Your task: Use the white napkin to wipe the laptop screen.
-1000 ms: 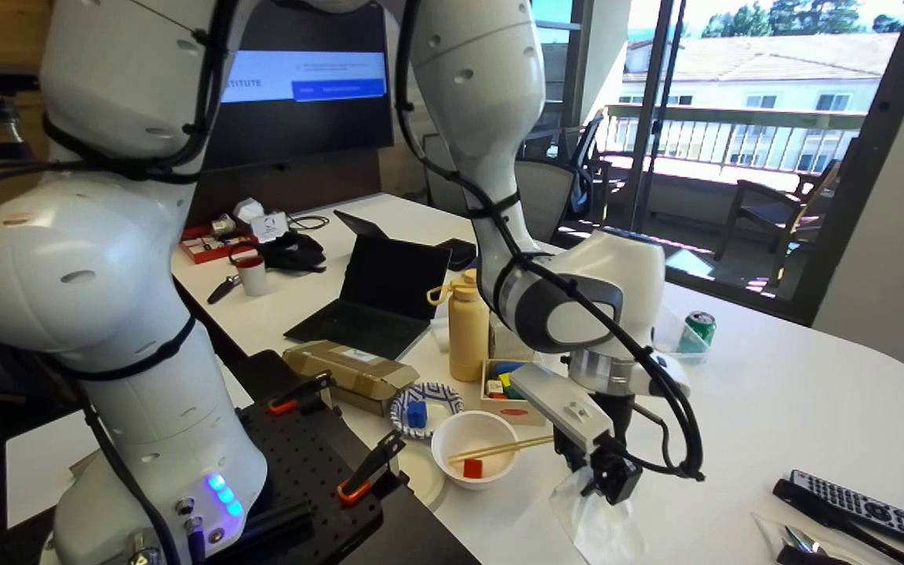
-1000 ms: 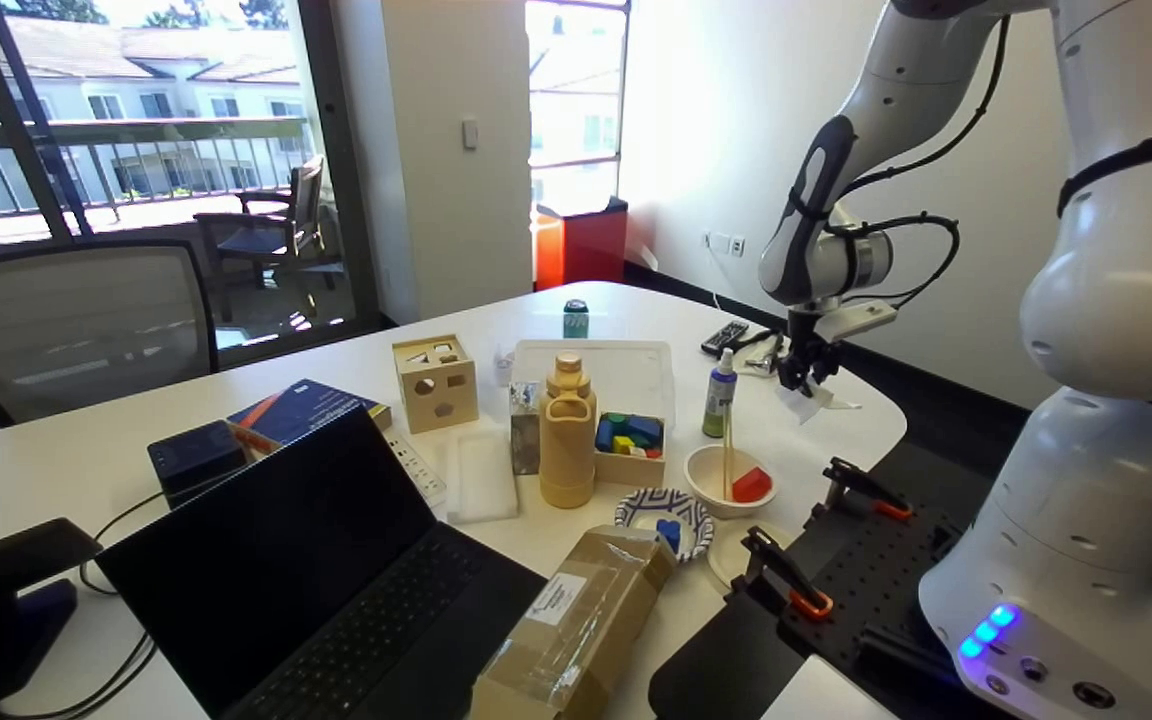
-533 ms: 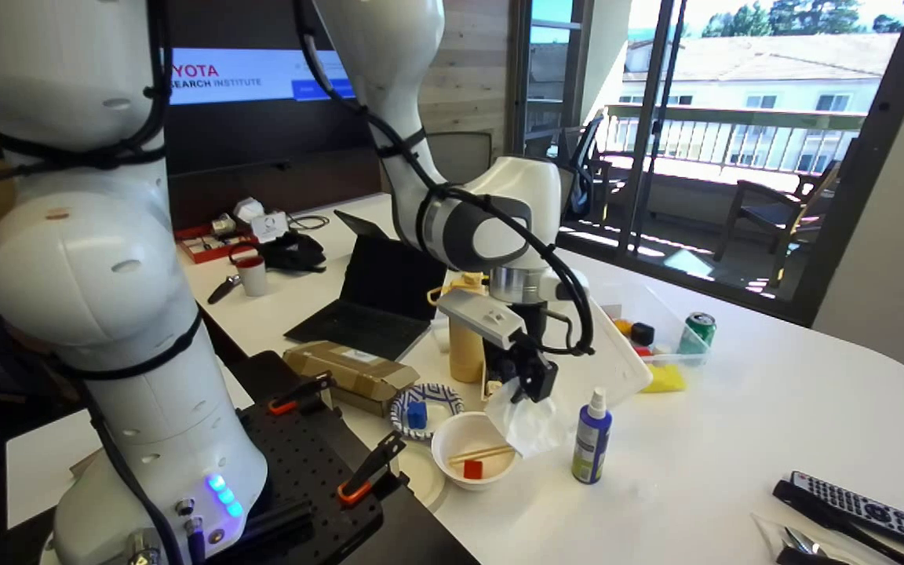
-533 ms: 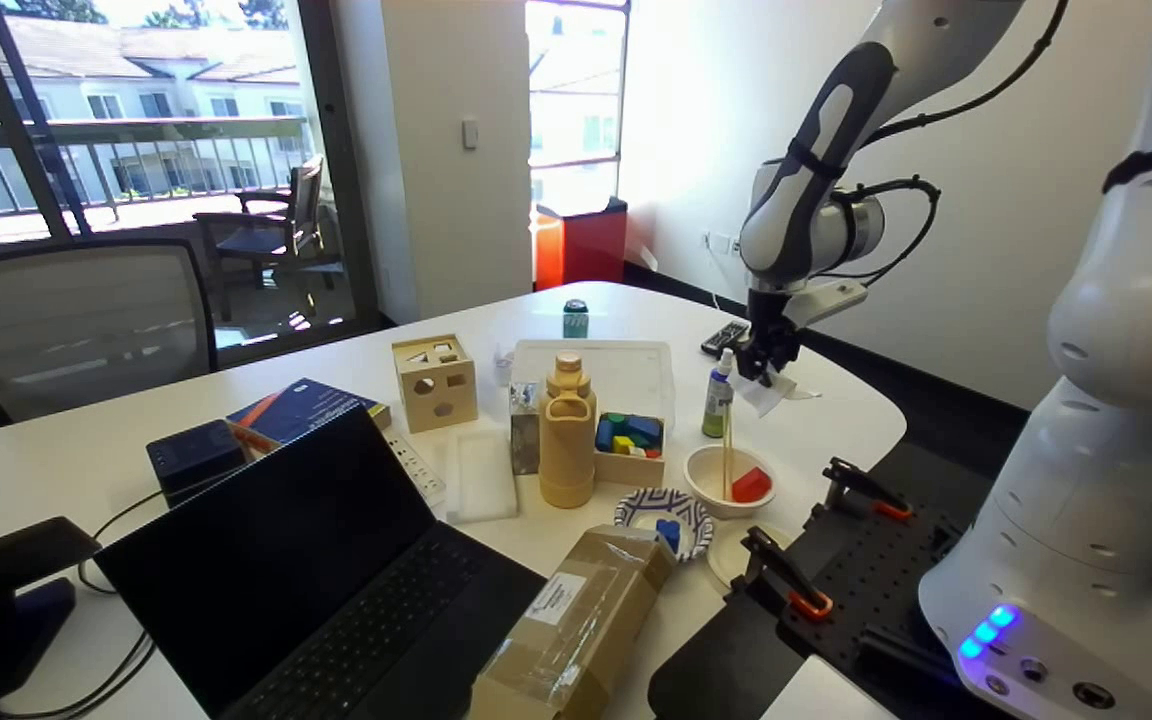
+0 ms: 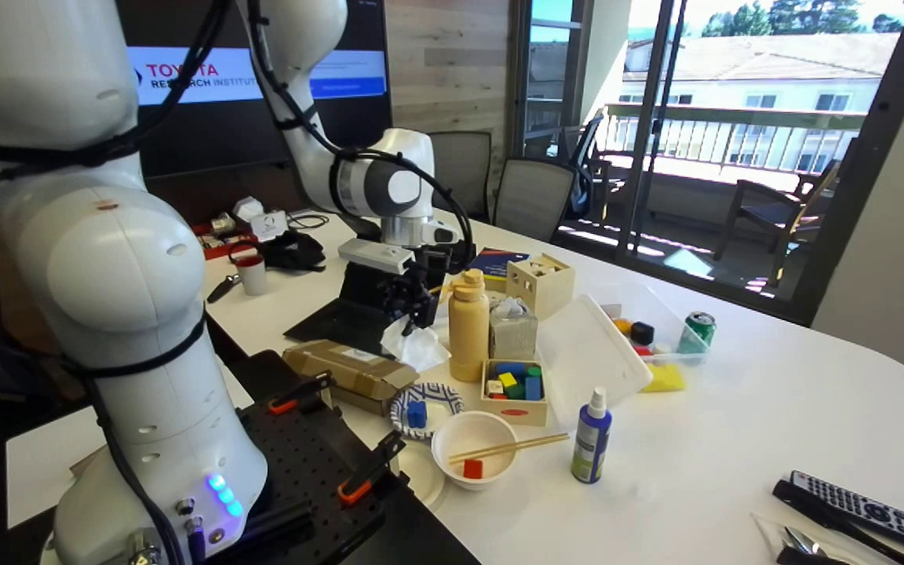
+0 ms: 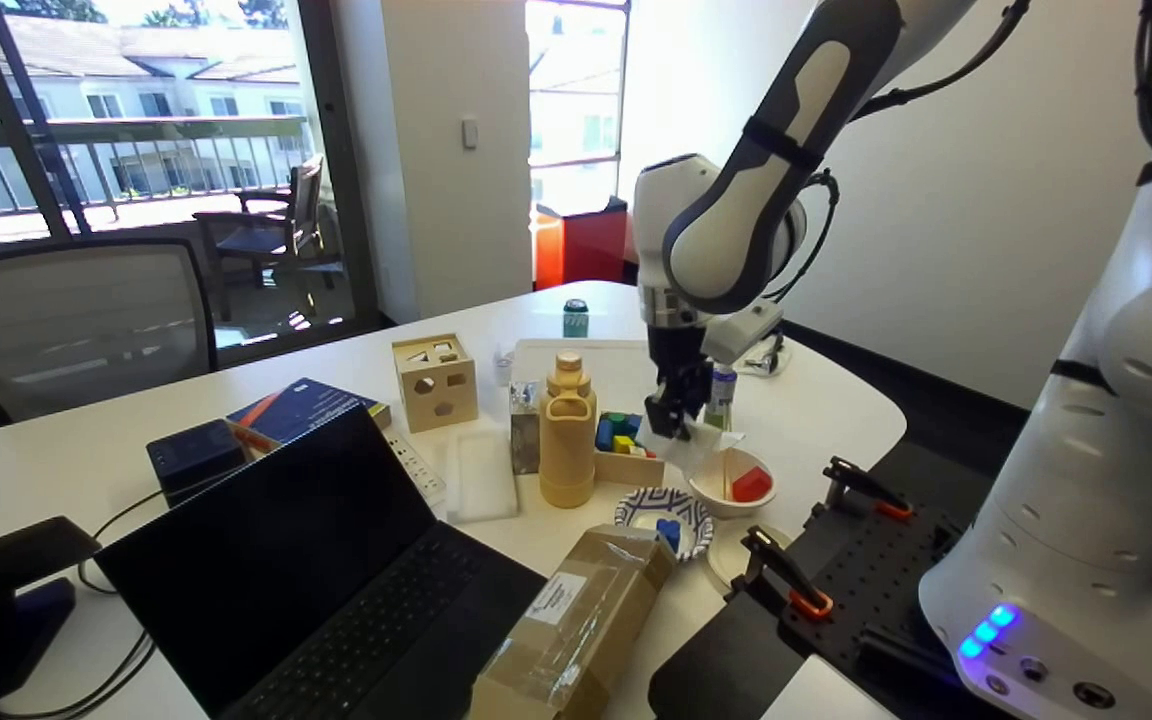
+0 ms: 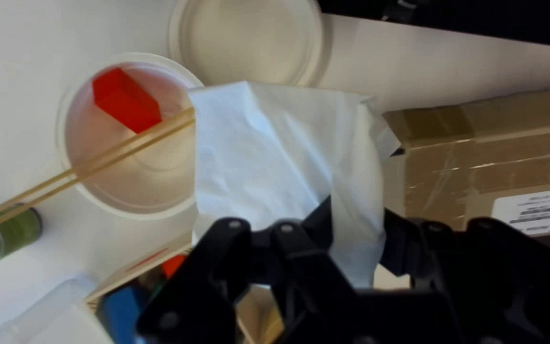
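Observation:
My gripper (image 5: 414, 318) is shut on the white napkin (image 5: 418, 350) and holds it above the table; it hangs down crumpled. In the wrist view the napkin (image 7: 275, 157) is pinched between the fingers of the gripper (image 7: 358, 224). In an exterior view the gripper (image 6: 671, 418) with the napkin (image 6: 688, 452) is above the area between the bowl and the block box. The open black laptop stands apart from the gripper, its dark screen (image 6: 276, 550) facing its keyboard (image 6: 366, 625). The arm partly covers the laptop screen (image 5: 359, 284) in an exterior view.
A tall yellow bottle (image 5: 468, 333) and a long cardboard box (image 6: 576, 620) stand between gripper and laptop. Close by are a patterned plate (image 6: 626, 510), a white bowl (image 5: 452, 428) with chopsticks, a box of blocks (image 5: 515, 412) and a spray bottle (image 5: 592, 446).
My gripper has carried the napkin from beside the spray bottle, past the bowl, toward the laptop side of the table. The napkin stays held. The laptop and other objects have not moved.

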